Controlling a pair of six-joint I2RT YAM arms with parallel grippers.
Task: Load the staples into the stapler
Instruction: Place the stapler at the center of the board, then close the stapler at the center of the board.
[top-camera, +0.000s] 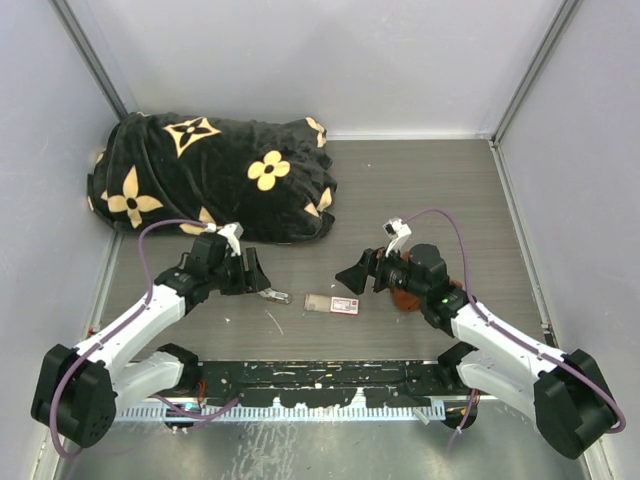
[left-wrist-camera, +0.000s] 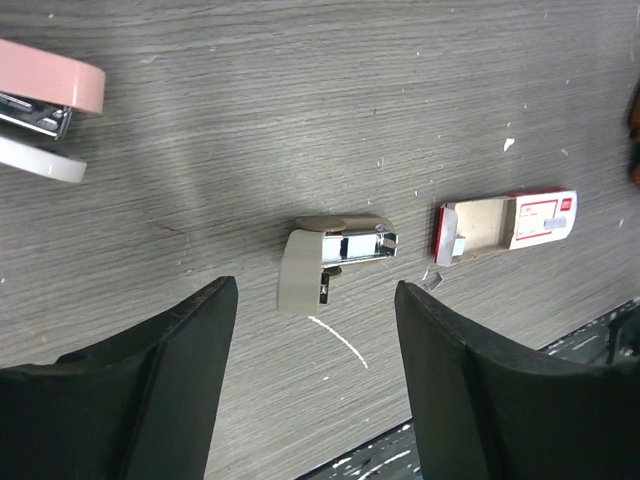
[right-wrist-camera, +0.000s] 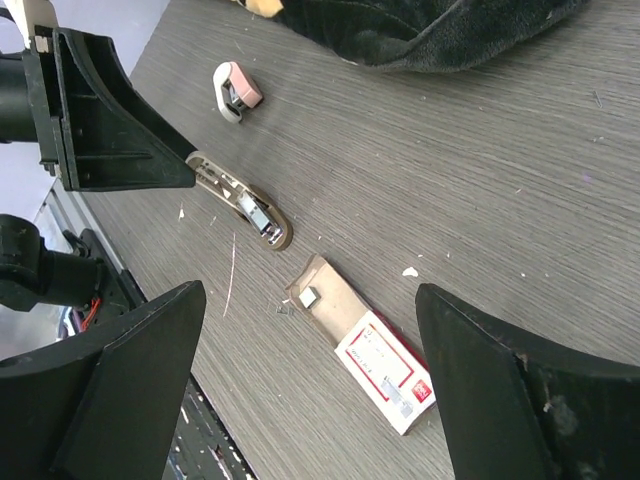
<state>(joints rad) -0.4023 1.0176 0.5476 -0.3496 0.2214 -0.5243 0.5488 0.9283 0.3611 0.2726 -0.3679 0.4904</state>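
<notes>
**One staple box lying between two spread grippers**

The staple box, white with a red label, is lying flat on the table. Its brown tray is sticking partly out with a small silvery bit sitting in it, too small to tell whether it is a strip of staples. In the left wrist view the box is lying just past the tip of the finger on that view's right. In the right wrist view it is showing between the two fingers, nearer the one on the right.

A grey piece with a shiny metal part is lying just ahead of the gap between the left gripper fingertips, touching neither. The stapler, pink and white with metal showing inside, is lying well beyond the finger on that view's left, apart from everything else.

The left gripper's fingers are standing apart and holding nothing. The right gripper is spread wide and is likewise gripping nothing. Seen from above, the two are facing each other across the box.

A black blanket with yellow flowers is lying bunched beyond the left gripper.
</notes>
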